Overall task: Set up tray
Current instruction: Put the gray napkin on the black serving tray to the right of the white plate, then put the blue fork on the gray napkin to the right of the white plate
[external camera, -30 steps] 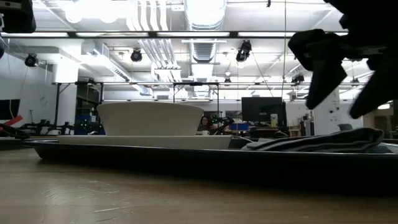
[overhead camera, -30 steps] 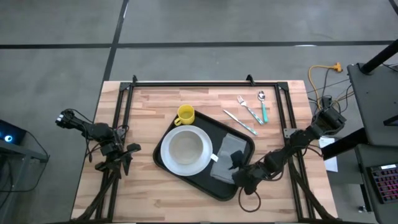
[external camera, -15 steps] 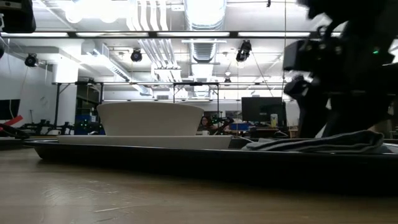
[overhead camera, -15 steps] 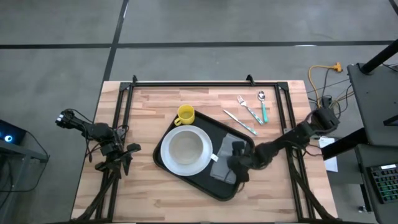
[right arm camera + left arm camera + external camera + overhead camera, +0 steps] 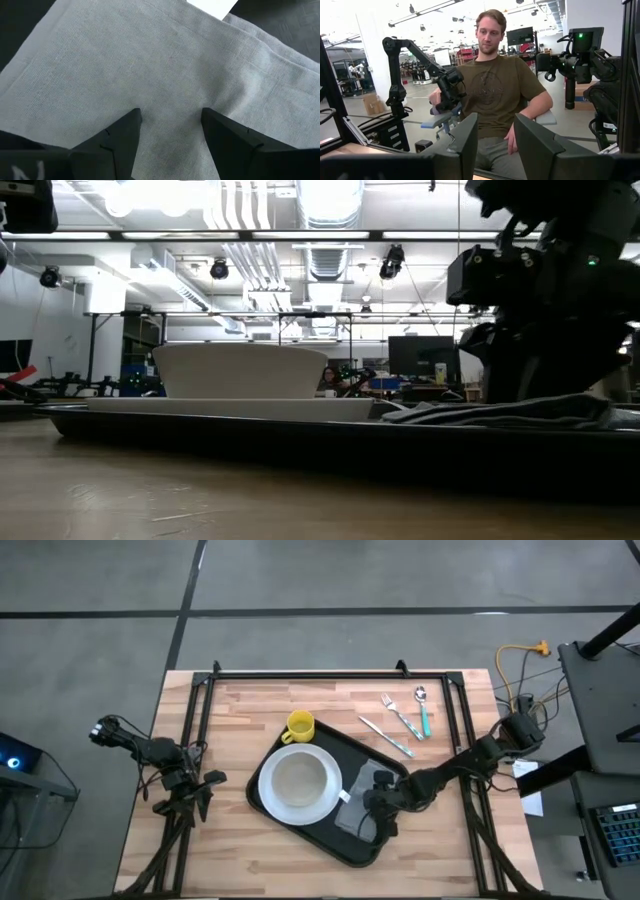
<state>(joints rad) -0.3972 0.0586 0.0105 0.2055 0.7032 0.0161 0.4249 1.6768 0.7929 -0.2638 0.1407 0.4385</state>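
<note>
Right hand (image 5: 372,802) sits low over the grey napkin (image 5: 362,795), fingers half open, nothing gripped. Napkin lies on the black tray (image 5: 330,845) mid-bench, beside the white bowl (image 5: 299,780) (yellow cup (image 5: 297,725) on the tray's corner). Left hand (image 5: 190,802) waits open at the bench's left edge.

Black rect. tray (image 5: 385,772), rounded corners, low rim, lies flat and askew mid-table.
</note>
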